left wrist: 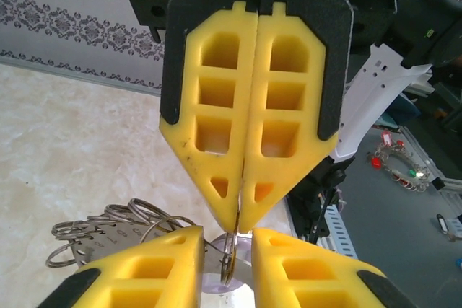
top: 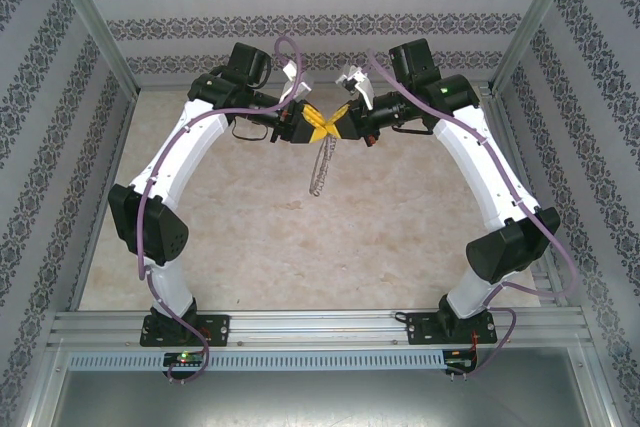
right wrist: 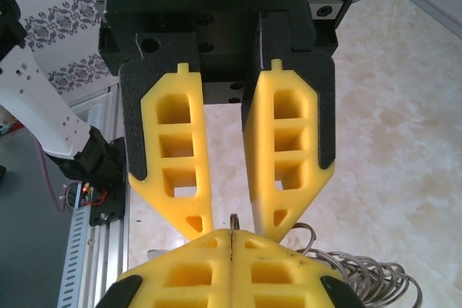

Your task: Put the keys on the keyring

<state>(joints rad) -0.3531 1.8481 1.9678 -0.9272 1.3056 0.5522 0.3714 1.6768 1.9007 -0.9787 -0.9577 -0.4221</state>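
Both grippers meet tip to tip above the middle of the table. The keyring [top: 321,169] hangs below them as a bunch of grey wire loops [left wrist: 108,230], which also spread at the lower right [right wrist: 372,273] in the right wrist view. My right gripper [right wrist: 231,236] is shut on the ring's thin wire, which pokes up from its seam. My left gripper [left wrist: 228,236] is open, one yellow finger on each side of that edge-on wire [left wrist: 230,263]. A small pale silvery piece, the key [left wrist: 215,284], lies in the gap behind the wire. I cannot tell whether the pads touch it.
The marble-patterned tabletop [top: 300,247] lies beneath the hanging ring. Metal frame posts [top: 95,32] and patterned walls close in both sides and the back. A slotted rail [top: 320,359] with the arm bases runs along the near edge.
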